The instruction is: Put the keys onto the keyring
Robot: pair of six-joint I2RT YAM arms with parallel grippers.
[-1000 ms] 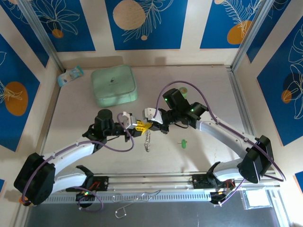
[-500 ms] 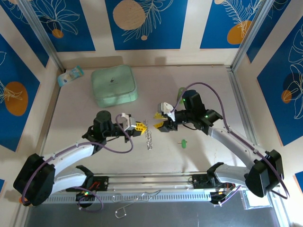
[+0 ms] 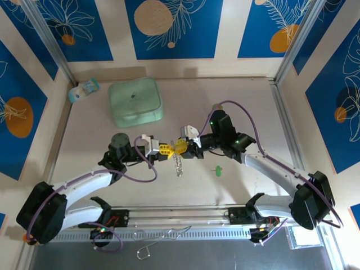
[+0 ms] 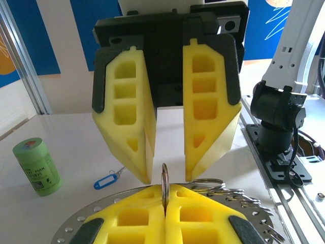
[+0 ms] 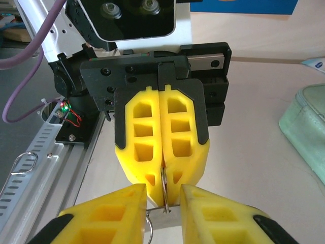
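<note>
left end effector (image 4: 165,209) closed tight on the keyring (image 4: 165,178), pinching its thin rim so the ring stands on edge. from above i see a holed metal disc with small rings along its rim hanging off it toward 6 o'clock. right end effector (image 5: 163,190) faces it tip to tip, partly open, ring edge in the gap; i can't tell if it touches. green-headed key (image 3: 217,170) lies on the worktop (image 3: 253,112) at 4 o'clock of the pair, well apart. blue-headed key (image 4: 106,180) lies flat near a green cylinder (image 4: 36,166).
</note>
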